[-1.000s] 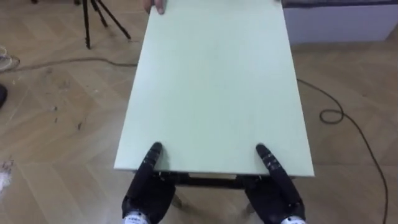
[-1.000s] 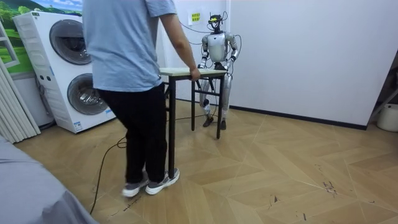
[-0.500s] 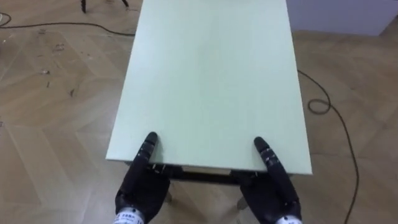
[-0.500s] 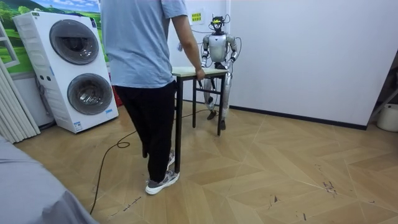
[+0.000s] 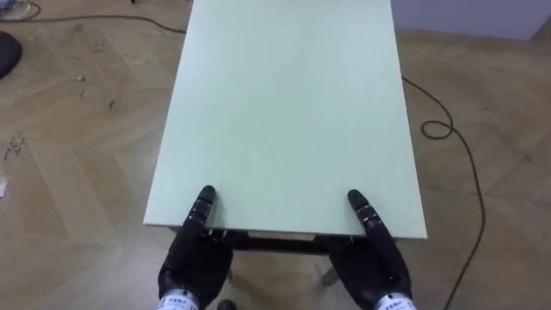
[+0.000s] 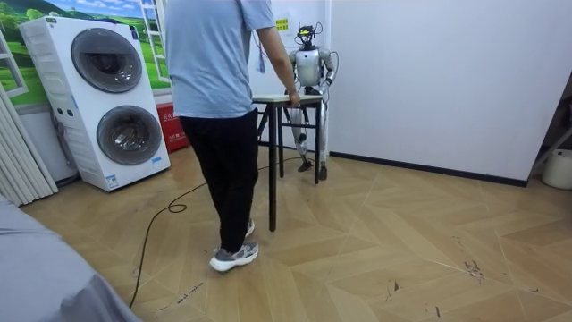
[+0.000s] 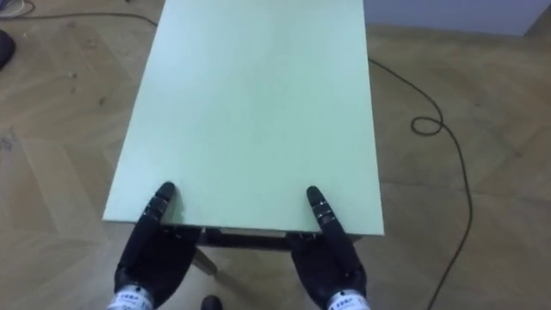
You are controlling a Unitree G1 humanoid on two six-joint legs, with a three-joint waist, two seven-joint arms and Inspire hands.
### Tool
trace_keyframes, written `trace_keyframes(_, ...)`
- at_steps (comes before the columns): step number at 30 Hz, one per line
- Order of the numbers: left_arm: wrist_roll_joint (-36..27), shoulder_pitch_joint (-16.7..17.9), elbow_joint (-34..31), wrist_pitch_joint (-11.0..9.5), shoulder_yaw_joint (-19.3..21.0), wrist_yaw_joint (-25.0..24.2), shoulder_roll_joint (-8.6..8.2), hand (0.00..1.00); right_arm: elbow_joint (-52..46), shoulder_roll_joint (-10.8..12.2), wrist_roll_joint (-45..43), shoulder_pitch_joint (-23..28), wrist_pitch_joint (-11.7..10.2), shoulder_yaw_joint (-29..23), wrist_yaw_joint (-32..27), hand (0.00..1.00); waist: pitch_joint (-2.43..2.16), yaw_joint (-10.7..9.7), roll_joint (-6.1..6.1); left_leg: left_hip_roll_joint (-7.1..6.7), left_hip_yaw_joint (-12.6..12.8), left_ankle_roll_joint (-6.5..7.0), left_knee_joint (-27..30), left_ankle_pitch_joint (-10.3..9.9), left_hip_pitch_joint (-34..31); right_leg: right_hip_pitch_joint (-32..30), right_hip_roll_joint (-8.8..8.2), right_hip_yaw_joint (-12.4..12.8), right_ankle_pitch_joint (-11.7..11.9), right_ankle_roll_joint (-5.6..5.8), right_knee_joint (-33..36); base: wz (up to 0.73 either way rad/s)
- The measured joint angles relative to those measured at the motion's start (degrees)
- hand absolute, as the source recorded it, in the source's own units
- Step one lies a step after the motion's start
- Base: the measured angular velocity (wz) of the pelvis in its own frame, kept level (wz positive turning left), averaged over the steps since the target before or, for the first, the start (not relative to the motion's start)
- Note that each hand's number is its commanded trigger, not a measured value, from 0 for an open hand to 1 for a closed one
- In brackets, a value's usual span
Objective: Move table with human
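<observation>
The pale green table [image 5: 284,112] stretches away from me, its near edge just before my body. My left hand [image 5: 196,254] clamps that edge at the left, thumb on top and fingers under the board. At the right, my right hand [image 5: 372,258] grips the edge the same way. The right eye view shows the table [image 7: 250,103], left hand [image 7: 155,250] and right hand [image 7: 327,254] alike. In the room view a person [image 6: 223,116] in a blue shirt holds the table's [image 6: 286,99] far end, mid-step, facing me; I stand by the white wall.
A dark cable [image 5: 448,129] loops on the wood floor to the table's right. A dark object [image 5: 7,52] lies at the far left. Stacked washing machines [image 6: 107,98] and a red box [image 6: 172,139] stand at the room view's left. Open floor lies at that view's right.
The person has stepped toward me and the table has travelled with us toward the wall. The floor under the table has slid past in the eye view. Both grips are unchanged.
</observation>
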Motion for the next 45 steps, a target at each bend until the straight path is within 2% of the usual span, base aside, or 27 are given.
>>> trace_keyframes(2, -0.40, 0.32, -0.01, 0.08, -0.01, 0.00, -0.35, 1.00, -0.27, -0.39, -0.66, -0.04, -0.39, 0.00, 0.07, 1.00, 0.12, -0.07, 1.51, 0.91, -0.76, -0.84, 8.31, -5.71, 3.28, -1.40, 1.04, -0.05, 1.05, -0.64, 0.01, 0.00)
trace_keyframes(4, -0.46, 0.33, -0.03, 0.09, -0.02, 0.00, -0.60, 1.00, -0.58, -0.80, -0.64, -0.10, -0.35, 0.04, 0.05, 1.00, 0.08, -0.30, 2.77, 1.11, -1.90, -0.92, 11.25, -7.83, 7.32, -2.38, 1.99, -0.31, 1.66, -0.92, 0.12, 0.00)
trace_keyframes(6, -0.54, 0.30, -0.31, 0.09, 0.13, 0.00, -0.81, 1.00, -0.98, -1.21, -0.58, -0.49, -0.52, 0.21, -0.03, 1.00, 0.05, -0.81, 3.61, 0.66, -2.67, -1.05, 10.60, -8.72, 11.79, -3.22, 2.49, -0.79, 2.37, -1.00, 0.37, 0.05)
trace_keyframes(7, -0.37, 0.18, -0.55, 0.08, 0.33, 0.00, -1.02, 1.00, -1.27, -1.19, -0.58, -0.54, -0.99, 0.38, -0.03, 1.00, 0.01, -1.29, 4.02, 0.33, -4.17, -1.50, 8.49, -9.33, 14.63, -3.98, 2.78, -1.44, 2.88, -1.04, 0.38, 0.27)
trace_keyframes(8, 0.03, 0.06, -0.96, 0.07, 0.80, 0.01, -1.02, 1.00, -1.39, -1.21, -0.60, -0.94, -1.40, 0.73, -0.03, 1.00, -0.02, -2.59, 4.15, -0.29, -5.87, -2.33, 5.05, -10.82, 16.22, -4.88, 2.78, -2.66, 3.28, -1.13, 0.39, 0.31)
trace_keyframes(10, 0.08, -0.32, -1.03, -0.02, 1.07, 0.00, -1.15, 1.00, -1.53, -1.23, -0.61, -1.36, -1.46, 0.73, -0.14, 1.00, -0.02, -3.13, 4.25, -0.65, -6.80, -2.56, -0.16, -12.84, 17.83, -5.92, 2.87, -3.17, 4.18, -0.95, 0.21, 0.14)
trace_keyframes(12, -0.05, -0.87, -1.04, -0.09, 0.71, 0.01, -1.29, 1.00, -2.05, -1.53, -0.60, -1.56, -2.54, 1.18, -0.15, 1.00, -0.04, -3.04, 4.82, -1.15, -7.85, -2.33, -4.45, -14.44, 19.17, -7.16, 2.82, -3.34, 5.17, -0.77, -0.02, -0.04)
trace_keyframes(13, -0.41, -1.28, -1.04, -0.13, 0.40, 0.02, -1.39, 1.00, -2.26, -1.75, -0.58, -1.73, -2.70, 1.12, -0.15, 1.00, -0.02, -3.14, 5.61, -1.08, -8.49, -2.10, -6.56, -15.91, 19.51, -7.99, 2.90, -3.69, 5.87, -0.53, 0.02, 0.00)
trace_keyframes(15, -0.63, -1.60, -1.03, -0.23, 0.19, 0.09, -1.36, 1.00, -2.26, -1.82, -0.57, -1.97, -2.71, 1.11, -0.15, 1.00, -0.06, -3.64, 5.89, -1.24, -8.33, -1.70, -9.88, -16.81, 20.09, -8.94, 2.67, -3.77, 7.07, -0.01, 0.15, 0.02)
trace_keyframes(18, -0.65, -2.17, -0.84, -0.35, -0.13, 0.78, -1.44, 1.00, -2.06, -1.61, -0.63, -2.08, -2.54, 0.41, -0.14, 1.00, -0.06, -4.02, 5.74, -2.65, -7.33, -0.40, -13.89, -16.79, 20.18, -10.09, 1.70, -3.29, 10.01, 1.32, -1.37, -0.01)
trace_keyframes(19, -0.65, -2.12, -0.57, -0.35, -0.17, 0.78, -1.48, 1.00, -1.84, -1.35, -0.85, -2.02, -2.08, -0.23, -0.14, 1.00, -0.05, -4.09, 5.55, -3.63, -6.59, 1.09, -14.33, -16.03, 19.85, -10.38, 0.96, -2.89, 11.39, 1.81, -2.18, -0.08)
trace_keyframes(21, -0.65, -2.10, -0.03, -0.34, -0.50, 0.77, -1.47, 1.00, -1.40, -0.93, -1.76, -1.62, -1.47, -0.68, -0.14, 1.00, 0.01, -4.34, 5.39, -5.36, -6.53, 2.59, -14.47, -15.15, 19.16, -10.61, -0.23, -2.01, 13.23, 2.65, -3.34, -0.06)
trace_keyframes(23, -0.60, -1.95, 0.88, -0.33, -0.70, 0.73, -1.48, 1.00, -0.64, -0.83, -2.37, -1.09, -0.80, -1.47, -0.14, 1.00, -0.01, -4.49, 4.56, -7.41, -5.20, 4.27, -15.19, -13.84, 18.96, -10.64, -1.88, -0.83, 15.42, 3.63, -4.20, -0.06)
trace_keyframes(24, -0.61, -1.86, 1.02, -0.32, -0.79, 0.74, -1.42, 1.00, -0.54, -0.79, -2.44, -0.95, -0.55, -1.54, -0.14, 1.00, -0.03, -4.63, 4.34, -7.74, -4.99, 4.61, -15.15, -13.62, 18.84, -10.62, -2.29, -0.57, 15.84, 3.87, -4.29, 0.00)
trace_keyframes(26, -0.67, -1.69, 1.45, -0.19, -1.07, 0.74, -1.44, 1.00, -0.48, -0.80, -2.47, -0.22, -0.13, -1.59, -0.14, 1.00, -0.01, -5.35, 3.18, -9.72, -4.90, 5.96, -14.39, -12.83, 17.73, -10.52, -3.77, 0.00, 18.41, 5.15, -5.63, 0.07)
trace_keyframes(27, -0.67, -1.66, 1.47, -0.19, -1.12, 0.74, -1.42, 1.00, -0.44, -0.64, -2.47, -0.20, -0.11, -1.60, -0.14, 1.00, -0.02, -5.57, 2.84, -10.12, -4.94, 6.30, -14.09, -12.57, 17.27, -10.50, -4.16, 0.00, 19.26, 5.36, -6.32, 0.09)
trace_keyframes(29, -0.70, -1.54, 1.96, -0.10, -1.19, 0.76, -1.50, 1.00, 0.25, -0.28, -2.58, -0.19, 0.96, -2.81, -0.15, 1.00, -0.09, -7.24, 1.70, -11.50, -4.86, 7.88, -14.19, -11.23, 16.42, -10.04, -6.01, 0.80, 22.30, 7.53, -8.24, 0.17)
trace_keyframes(30, -0.70, -1.50, 1.97, 0.07, -1.14, 0.84, -1.49, 1.00, 0.28, -0.35, -2.56, -0.12, 1.19, -2.91, -0.18, 1.00, -0.05, -7.28, 1.64, -11.52, -4.40, 8.19, -14.32, -10.95, 16.31, -9.90, -6.24, 1.09, 22.75, 8.13, -8.27, 0.27)
trace_keyframes(31, -0.62, -1.47, 1.99, 0.71, -1.16, 1.12, -1.33, 1.00, 0.25, -0.20, -2.52, 0.61, 1.17, -3.06, -0.22, 1.00, -0.06, -7.62, 1.65, -10.87, -2.50, 8.29, -14.53, -10.38, 16.28, -9.64, -7.23, 1.32, 19.36, 9.20, -4.23, 0.36)
trace_keyframes(32, -0.50, -1.50, 1.98, 1.04, -1.25, 1.20, -0.94, 1.00, 0.06, 0.34, -2.45, 1.55, 0.98, -3.11, -0.22, 1.00, -0.27, -8.06, 1.18, -10.35, -0.22, 8.23, -15.40, -9.39, 16.37, -8.94, -8.20, 1.15, 13.52, 9.55, 1.69, 0.36)
trace_keyframes(33, -0.43, -1.53, 1.98, 1.08, -1.29, 1.20, -0.74, 1.00, -0.10, 0.48, -2.42, 1.87, 0.94, -3.10, -0.22, 1.00, -0.29, -8.10, 1.03, -10.35, 0.17, 8.22, -15.91, -8.97, 16.42, -8.26, -8.57, 1.19, 11.30, 9.53, 3.81, 0.18)
trace_keyframes(34, -0.45, -1.49, 1.96, 1.08, -1.34, 1.18, -0.46, 1.00, -0.18, 0.63, -2.37, 1.99, 0.88, -2.96, -0.22, 1.00, -0.29, -7.76, 0.97, -10.35, 1.02, 8.30, -16.50, -8.43, 16.39, -6.21, -9.12, 1.16, 7.62, 10.25, 6.12, -0.16)
trace_keyframes(35, -0.49, -1.46, 1.94, 1.06, -1.31, 1.14, -0.36, 1.00, -0.17, 0.73, -2.37, 1.95, 0.72, -2.76, -0.32, 1.00, -0.26, -7.12, 0.99, -10.40, 1.62, 8.30, -16.50, -8.32, 16.29, -4.03, -8.96, 1.17, 5.55, 10.77, 5.76, -0.24)
trace_keyframes(37, -0.47, -1.47, 1.94, 1.03, -1.12, 1.14, -0.37, 1.00, -0.17, 1.19, -2.10, 1.92, -0.18, -2.02, -0.67, 1.00, -0.23, -6.16, 0.92, -10.59, 2.13, 8.16, -16.58, -8.14, 16.58, -2.61, -8.20, 1.36, 5.24, 10.78, 2.86, -0.29)
trace_keyframes(38, -0.46, -1.47, 1.95, 1.03, -1.00, 1.11, -0.38, 1.00, -0.16, 1.17, -1.81, 1.85, -0.56, -1.59, -0.77, 1.00, -0.24, -5.36, 0.85, -10.45, 2.66, 7.91, -17.14, -7.97, 17.19, -1.89, -7.63, 1.44, 5.79, 10.03, 0.66, -0.33)
trace_keyframes(41, 0.13, -1.23, 1.92, 1.02, -0.66, 1.04, -0.17, 1.00, -0.11, 1.18, -1.22, 2.03, -1.13, -0.72, -0.85, 1.00, -0.15, -3.87, 0.61, -9.63, 3.40, 7.42, -19.26, -7.12, 18.36, -0.42, -5.84, 2.24, 7.69, 9.04, -3.22, -0.24)
trace_keyframes(45, 0.27, -0.74, 1.42, 1.02, -0.44, 0.98, 0.01, 1.00, -0.12, 1.16, -1.13, 2.02, -1.32, -0.42, -0.85, 1.00, -0.18, -3.28, 0.64, -8.83, 4.03, 7.24, -20.13, -7.01, 18.52, 0.33, -4.59, 2.67, 9.02, 8.73, -6.15, -0.15)
